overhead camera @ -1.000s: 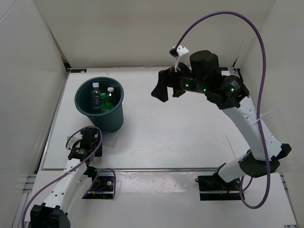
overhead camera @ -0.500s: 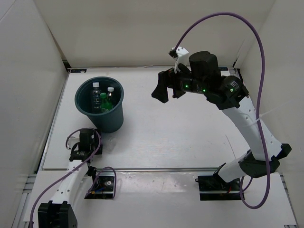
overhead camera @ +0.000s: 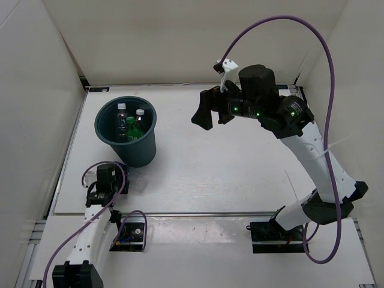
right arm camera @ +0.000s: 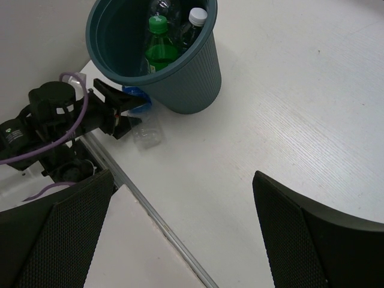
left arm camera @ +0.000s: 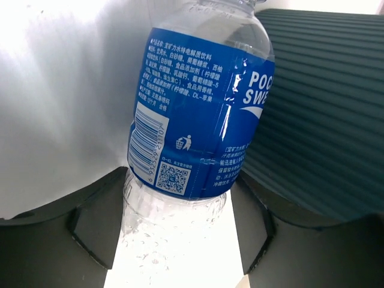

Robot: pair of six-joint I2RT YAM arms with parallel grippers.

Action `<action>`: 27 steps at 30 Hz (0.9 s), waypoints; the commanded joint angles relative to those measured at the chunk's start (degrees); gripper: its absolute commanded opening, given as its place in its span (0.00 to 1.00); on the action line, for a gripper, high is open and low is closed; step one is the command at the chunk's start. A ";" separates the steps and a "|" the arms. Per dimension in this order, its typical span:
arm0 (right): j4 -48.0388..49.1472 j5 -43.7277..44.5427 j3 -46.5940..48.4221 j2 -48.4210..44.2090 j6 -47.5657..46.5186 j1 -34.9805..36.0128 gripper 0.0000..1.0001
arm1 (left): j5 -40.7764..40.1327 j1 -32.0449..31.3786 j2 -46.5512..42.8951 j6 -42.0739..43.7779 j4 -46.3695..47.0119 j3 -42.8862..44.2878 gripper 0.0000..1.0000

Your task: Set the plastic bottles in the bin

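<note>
Top view: bin [overhead camera: 143, 153] stands upright at the left of the table [overhead camera: 228, 174]. I count three bottles standing in it: the green one [overhead camera: 130, 125] and two with white caps [overhead camera: 122, 109]. The fourth, the labelled bottle [overhead camera: 135, 185], is still out, on the table just beside the bin foot. It's faint here and I can't read its axis. Left gripper [overhead camera: 123, 183] is low, right at it. Right gripper [overhead camera: 211, 117] is high over mid-table, jaws spread, empty.

Left wrist: labelled bottle [left arm camera: 198, 120] fills the frame. Its clear base end is further out, between my fingers [left arm camera: 90, 228], and the blue label is nearer the lens. The neck is cut off by the top edge and I see no cap. Its long axis runs away from the camera, leaning slightly right. The jaws are wide and flank the base on both sides, close or touching; I can't tell whether they're clamped. The bin's ribbed wall [left arm camera: 324, 120] is right behind the bottle.

Right wrist: bin [right arm camera: 192, 78] seen from above, with the green bottle [right arm camera: 157, 51] and a white-capped one [right arm camera: 195, 21] upright inside. The third is partly cut off at the top edge. Labelled bottle [right arm camera: 144, 126] lies flat, label end against the bin foot, clear end pointing away. Left gripper [right arm camera: 123, 114] hides part of it. My own right fingers [right arm camera: 60, 240] are far apart with nothing between.
</note>
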 commanded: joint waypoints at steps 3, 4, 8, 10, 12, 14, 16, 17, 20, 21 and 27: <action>0.81 -0.16 0.09 -0.36 0.12 -0.15 1.00 | -2.90 0.28 -8.38 0.38 -18.32 7.31 0.65; 0.81 -0.16 0.09 -0.36 0.12 -0.15 1.00 | -4.04 0.28 -10.74 0.38 -20.96 9.85 0.65; 1.34 -0.69 0.09 0.17 0.65 -0.15 1.00 | -6.59 0.28 -16.02 -1.82 -33.18 16.88 0.60; 1.34 -1.21 0.09 0.69 0.65 -0.15 1.00 | -7.38 0.28 -17.27 -2.70 -38.64 21.36 0.60; 1.34 -1.82 -0.43 0.70 0.65 -0.15 1.00 | -8.08 0.28 -17.27 -2.70 -41.89 24.80 0.60; 1.34 -1.83 -0.44 0.70 1.18 -0.15 1.00 | -10.00 0.28 -16.66 -1.22 -45.15 30.23 0.59; 1.86 -2.36 -0.44 0.70 1.18 -0.15 1.00 | -12.03 0.28 -15.70 3.68 -45.16 33.85 0.59; 1.86 -2.36 -0.44 0.70 1.18 -0.15 1.00 | -13.61 0.28 -14.21 5.63 -44.55 37.09 0.59; 1.86 -2.36 -0.44 1.22 1.18 -0.15 1.00 | -15.11 0.28 -11.13 11.96 -40.78 41.50 0.59; 1.86 -2.36 -0.44 1.22 1.18 -0.15 1.00 | -15.12 0.28 -8.42 13.37 -36.85 43.95 0.59; 2.39 -2.88 0.08 1.22 1.18 -0.67 1.00 | -16.87 0.28 8.17 23.57 -22.06 54.41 0.59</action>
